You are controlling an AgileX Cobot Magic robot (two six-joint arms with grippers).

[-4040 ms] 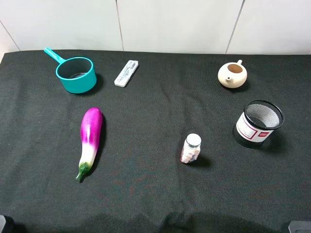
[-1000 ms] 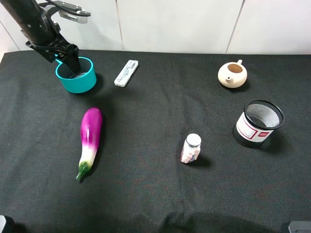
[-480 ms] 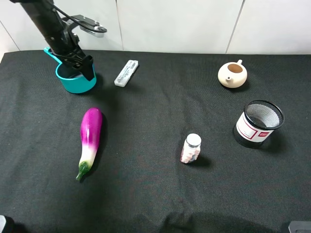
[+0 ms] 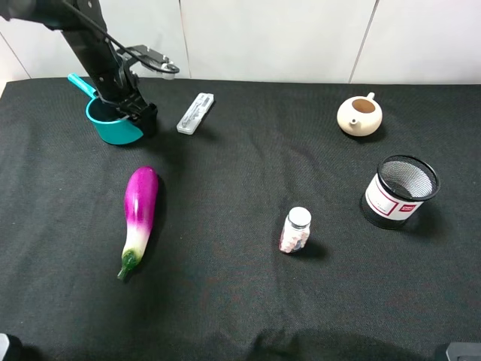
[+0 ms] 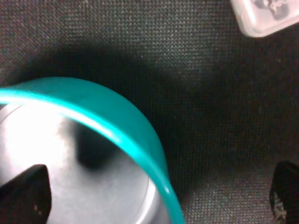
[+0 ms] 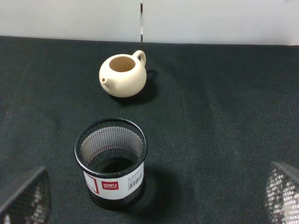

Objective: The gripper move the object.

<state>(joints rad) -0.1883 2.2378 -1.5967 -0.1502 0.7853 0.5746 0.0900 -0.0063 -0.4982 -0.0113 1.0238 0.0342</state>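
Note:
The teal saucepan (image 4: 113, 129) stands at the back left of the black cloth, its long handle (image 4: 80, 83) pointing back-left. My left gripper (image 4: 143, 117) is down at the pan's right rim. In the left wrist view the gripper (image 5: 154, 198) is open and straddles the teal wall (image 5: 117, 116): one fingertip (image 5: 25, 191) is over the grey inside, the other (image 5: 286, 196) is outside over the cloth. My right gripper (image 6: 154, 205) is open and empty, held above the cloth in front of the black mesh cup.
A white flat case (image 4: 195, 113) lies just right of the pan. A purple eggplant (image 4: 140, 207) lies in front of it. A small bottle (image 4: 296, 230) stands mid-table. A cream teapot (image 4: 359, 115) and black mesh cup (image 4: 400, 192) stand at the right.
The left arm came into view, then moved right across the pan from its back-left rim to its right rim and lowered. The pan has stayed in place.

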